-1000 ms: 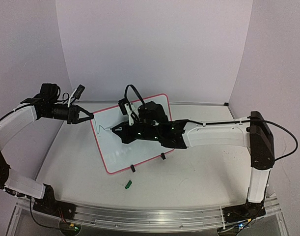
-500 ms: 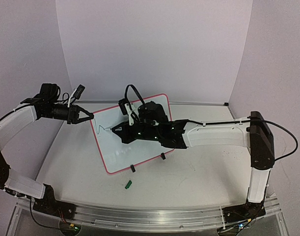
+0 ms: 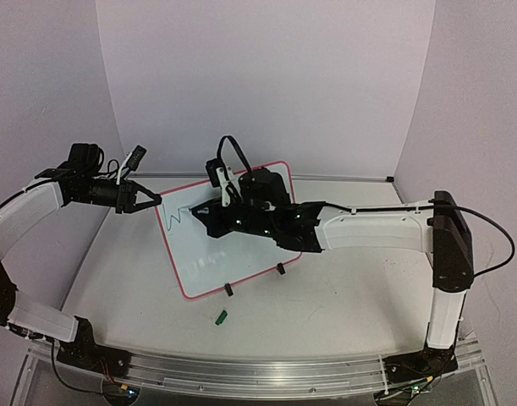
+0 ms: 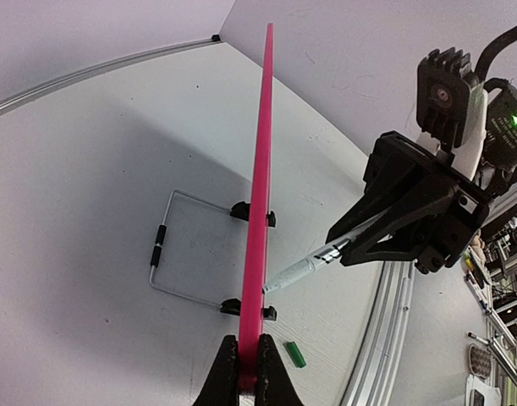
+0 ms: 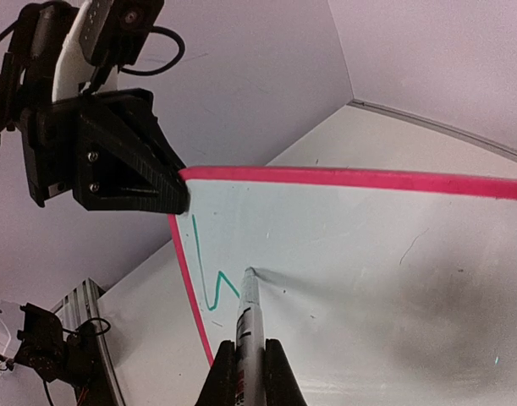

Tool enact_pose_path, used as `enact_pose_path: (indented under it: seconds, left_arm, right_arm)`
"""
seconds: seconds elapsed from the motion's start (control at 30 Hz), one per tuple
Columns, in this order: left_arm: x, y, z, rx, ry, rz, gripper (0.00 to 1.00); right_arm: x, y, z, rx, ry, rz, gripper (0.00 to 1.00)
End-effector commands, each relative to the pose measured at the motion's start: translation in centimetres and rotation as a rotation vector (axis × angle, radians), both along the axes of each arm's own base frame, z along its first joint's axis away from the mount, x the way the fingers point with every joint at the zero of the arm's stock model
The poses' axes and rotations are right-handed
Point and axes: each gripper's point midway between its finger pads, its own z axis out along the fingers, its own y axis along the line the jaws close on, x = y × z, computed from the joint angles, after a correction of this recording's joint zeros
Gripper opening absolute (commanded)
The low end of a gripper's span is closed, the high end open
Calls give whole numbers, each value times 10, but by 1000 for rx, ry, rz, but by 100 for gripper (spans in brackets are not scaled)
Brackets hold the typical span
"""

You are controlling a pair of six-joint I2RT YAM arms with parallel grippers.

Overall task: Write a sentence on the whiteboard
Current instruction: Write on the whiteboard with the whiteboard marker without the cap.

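Observation:
The whiteboard stands tilted on two black clip feet, pink-red framed. My left gripper is shut on its upper left corner; in the left wrist view the jaws pinch the pink edge. My right gripper is shut on a marker, whose tip touches the board face. Of the sentence only a green zigzag stroke shows near the board's left edge, also in the top view. The marker meets the board in the left wrist view.
A green marker cap lies on the table in front of the board, also in the left wrist view. A wire stand props the board from behind. A metal rail runs along the near table edge.
My right gripper has moved the marker tip up and slightly right on the board, and the green stroke has grown into a zigzag. The left gripper and the board have not moved.

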Motion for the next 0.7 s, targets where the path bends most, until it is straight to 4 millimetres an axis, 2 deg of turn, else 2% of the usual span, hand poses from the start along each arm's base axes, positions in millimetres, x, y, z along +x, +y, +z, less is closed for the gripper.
enact_pose_path:
  seconds: [0.0,0.33,0.47,0.67]
  left_arm:
    - [-10,-1,14,-20,-34,-22,0]
    - [-10,-1,14,-17,-37,-21,0]
    - [-10,-1,13,-16,-34,-20,0]
    - [-9,0,13,-14,-35,-19,0]
  right_arm:
    - [18,-10,62,107,-97,-82,0]
    - [14,-5,60,111,-89,-52,0]
    - [-1,-8,78,150,-101,18,0]
    - [-22,-23,101,183,-116,79,0]
